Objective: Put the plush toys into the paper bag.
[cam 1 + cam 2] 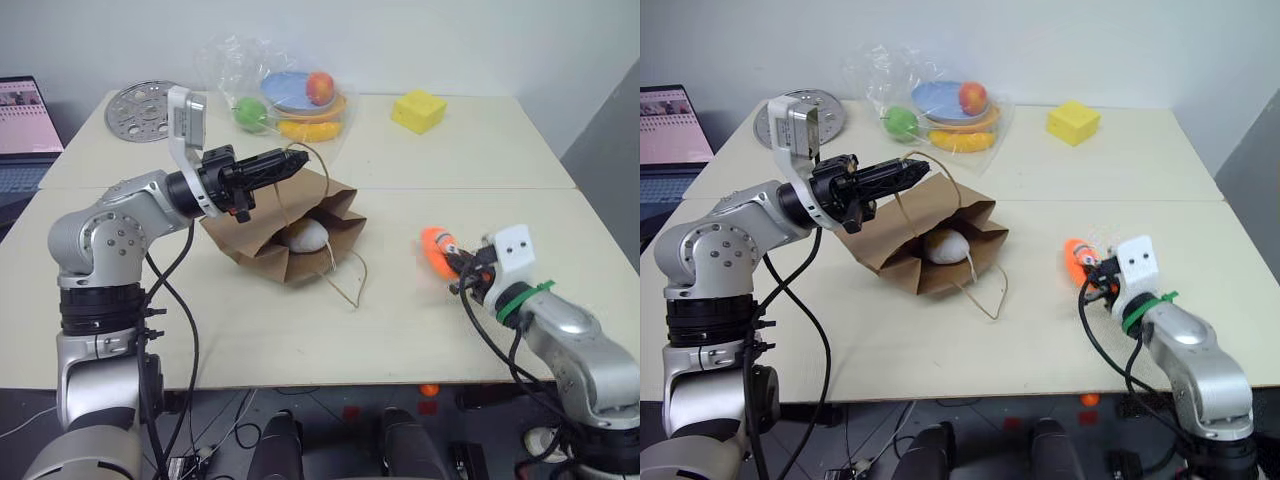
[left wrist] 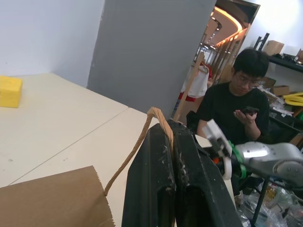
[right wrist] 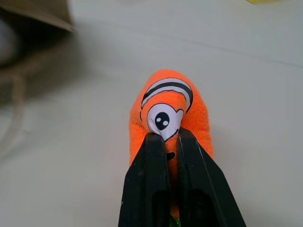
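The brown paper bag (image 1: 252,238) lies on its side on the table with its mouth facing me. My left gripper (image 1: 296,160) is shut on one of the bag's cord handles (image 2: 158,117) and holds the upper edge of the mouth up. Inside the mouth rests the white plush toy (image 1: 306,236). The other handle trails loose on the table in front of the bag. To the right lies the orange plush toy (image 1: 436,244), with a white stripe and an eye (image 3: 162,120). My right gripper (image 3: 169,138) is shut on the orange toy, pinching its near end.
At the back stand a clear plastic bag (image 1: 290,95) of glossy fruit and plates, a yellow block (image 1: 418,110) and a round metal disc (image 1: 140,108). A laptop (image 1: 25,125) sits far left. A seated person (image 2: 236,104) shows beyond the table's right side.
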Robot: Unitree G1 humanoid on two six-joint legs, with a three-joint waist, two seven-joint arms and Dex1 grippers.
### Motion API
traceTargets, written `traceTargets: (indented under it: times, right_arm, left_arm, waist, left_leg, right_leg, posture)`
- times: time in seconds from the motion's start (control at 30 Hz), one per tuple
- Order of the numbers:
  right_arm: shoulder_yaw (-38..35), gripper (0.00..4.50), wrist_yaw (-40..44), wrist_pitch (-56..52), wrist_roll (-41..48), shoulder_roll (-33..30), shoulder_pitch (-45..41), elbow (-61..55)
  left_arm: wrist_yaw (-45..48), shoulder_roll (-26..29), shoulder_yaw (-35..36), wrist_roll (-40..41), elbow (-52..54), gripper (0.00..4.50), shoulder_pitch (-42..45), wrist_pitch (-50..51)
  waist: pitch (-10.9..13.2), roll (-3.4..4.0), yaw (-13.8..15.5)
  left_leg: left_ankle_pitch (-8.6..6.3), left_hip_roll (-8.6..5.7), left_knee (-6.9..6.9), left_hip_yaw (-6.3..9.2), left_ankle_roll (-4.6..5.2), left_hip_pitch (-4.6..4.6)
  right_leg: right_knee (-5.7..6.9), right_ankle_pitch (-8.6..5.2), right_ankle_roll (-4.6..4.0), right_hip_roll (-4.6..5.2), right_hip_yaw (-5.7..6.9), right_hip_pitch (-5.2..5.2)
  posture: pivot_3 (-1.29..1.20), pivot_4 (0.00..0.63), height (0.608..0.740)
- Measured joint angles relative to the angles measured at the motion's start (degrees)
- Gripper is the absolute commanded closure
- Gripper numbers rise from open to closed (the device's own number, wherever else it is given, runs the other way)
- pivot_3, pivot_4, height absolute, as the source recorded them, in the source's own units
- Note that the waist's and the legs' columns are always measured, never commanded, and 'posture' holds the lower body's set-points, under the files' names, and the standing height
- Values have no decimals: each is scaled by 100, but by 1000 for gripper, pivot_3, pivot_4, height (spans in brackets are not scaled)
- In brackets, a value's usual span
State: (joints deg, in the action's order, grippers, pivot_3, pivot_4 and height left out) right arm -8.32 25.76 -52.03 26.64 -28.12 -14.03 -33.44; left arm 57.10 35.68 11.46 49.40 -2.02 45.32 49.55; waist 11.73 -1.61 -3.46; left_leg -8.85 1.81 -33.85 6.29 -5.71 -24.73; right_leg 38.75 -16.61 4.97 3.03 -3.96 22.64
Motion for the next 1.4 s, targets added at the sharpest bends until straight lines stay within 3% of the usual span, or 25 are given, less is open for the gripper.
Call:
traceTargets:
  times: [0.2,0.47,0.77,1.0,1.4]
  right_arm:
    - [308,4471,293,-736,899,-69,-619,-334]
    - [1621,4471,-119,-586,367,838,-1712,780]
    - [1876,4471,-242,336,-290,1862,-2597,2665]
    - [1623,4471,-367,1545,-588,2720,-3227,4358]
    - [1851,4471,-133,2318,-1248,2900,-3554,5952]
  left_arm:
    - [7,14,2,-15,-30,4500,32,0]
    - [103,-46,-96,-27,-66,4500,161,1]
    - [106,-51,-93,9,-15,4500,148,51]
    - [106,-49,-91,125,185,4500,115,179]
    - [102,-20,-86,197,216,4500,86,285]
  waist:
    - [-1,-2,60]
    - [-1,-1,19]
    - [0,-1,15]
    - [0,0,3]
    - [0,0,-4]
  left_leg:
    - [0,-1,2,9,0,-2]
    - [1,0,-4,6,0,-2]
    - [0,0,7,12,0,-2]
    - [0,0,7,13,-1,-2]
    - [0,0,8,14,-1,-1]
  right_leg:
    - [-2,9,-16,0,9,-1]
    - [3,10,-17,0,6,0]
    - [14,11,-18,0,13,7]
    - [17,11,-18,0,14,8]
    - [19,11,-18,0,16,8]
  posture:
    - [0,150,740]
    - [0,150,740]
    - [0,150,740]
    - [0,150,740]
    - [0,150,740]
